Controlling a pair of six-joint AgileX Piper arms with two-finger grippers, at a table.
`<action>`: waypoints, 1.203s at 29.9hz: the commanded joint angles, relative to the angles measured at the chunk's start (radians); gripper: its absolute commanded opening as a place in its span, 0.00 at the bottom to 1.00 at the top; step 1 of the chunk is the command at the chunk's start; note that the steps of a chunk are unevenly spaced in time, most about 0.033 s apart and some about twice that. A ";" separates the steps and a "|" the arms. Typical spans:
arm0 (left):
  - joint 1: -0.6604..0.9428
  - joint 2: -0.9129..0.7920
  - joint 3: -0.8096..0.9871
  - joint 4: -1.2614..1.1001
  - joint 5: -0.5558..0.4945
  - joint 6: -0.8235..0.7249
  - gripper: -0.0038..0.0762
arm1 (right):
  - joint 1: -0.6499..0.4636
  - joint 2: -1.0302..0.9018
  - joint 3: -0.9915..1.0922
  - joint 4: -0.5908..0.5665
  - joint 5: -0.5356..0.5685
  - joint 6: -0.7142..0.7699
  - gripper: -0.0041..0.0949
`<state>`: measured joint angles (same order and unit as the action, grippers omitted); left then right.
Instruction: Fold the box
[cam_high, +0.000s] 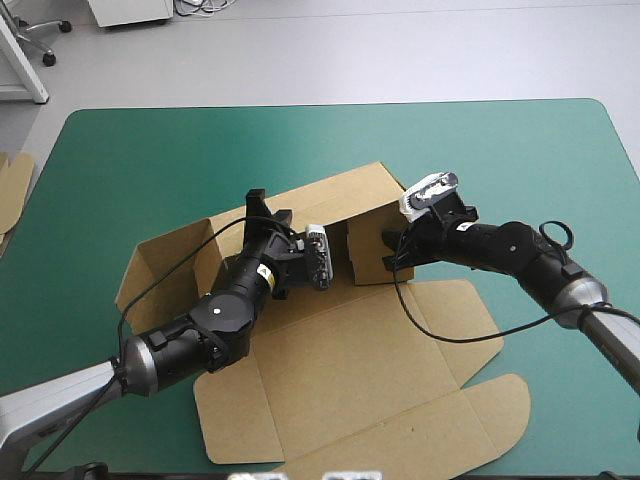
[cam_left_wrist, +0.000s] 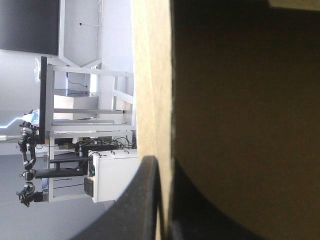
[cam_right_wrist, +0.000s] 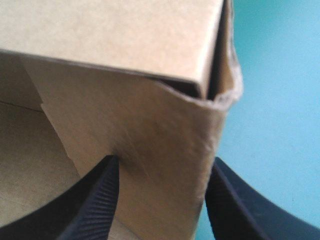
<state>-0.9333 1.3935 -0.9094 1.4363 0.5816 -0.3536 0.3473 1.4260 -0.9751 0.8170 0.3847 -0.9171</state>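
Note:
The brown box (cam_high: 340, 340) lies in the middle of the teal-green table with its back walls raised and its lid and front flaps flat toward the near edge. My left gripper (cam_high: 262, 212) is at the back-left wall, and in the left wrist view this gripper (cam_left_wrist: 162, 170) is shut on the board's edge (cam_left_wrist: 152, 75). My right gripper (cam_high: 392, 252) is at the raised right-hand wall. Seen from the right wrist, that gripper (cam_right_wrist: 162, 170) is open, its black fingers on either side of the doubled corner of the wall (cam_right_wrist: 165, 135).
More brown board (cam_high: 12, 185) shows at the table's left edge. The table cover (cam_high: 520, 170) is bare on the far right. The box's flat lid (cam_high: 400, 430) reaches close to the near edge.

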 joint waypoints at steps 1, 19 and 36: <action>-0.009 -0.012 -0.010 -0.035 -0.055 -0.028 0.03 | -0.001 -0.028 -0.029 0.073 -0.054 -0.050 0.53; -0.009 -0.012 -0.010 0.049 -0.026 -0.077 0.03 | 0.070 0.019 -0.029 0.150 -0.150 -0.132 0.48; -0.009 -0.012 -0.010 0.100 -0.006 -0.152 0.03 | 0.082 0.061 -0.029 0.191 -0.150 -0.139 0.02</action>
<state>-0.9333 1.3984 -0.9013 1.5137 0.6101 -0.4493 0.4085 1.5199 -0.9749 0.9807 0.1983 -1.0444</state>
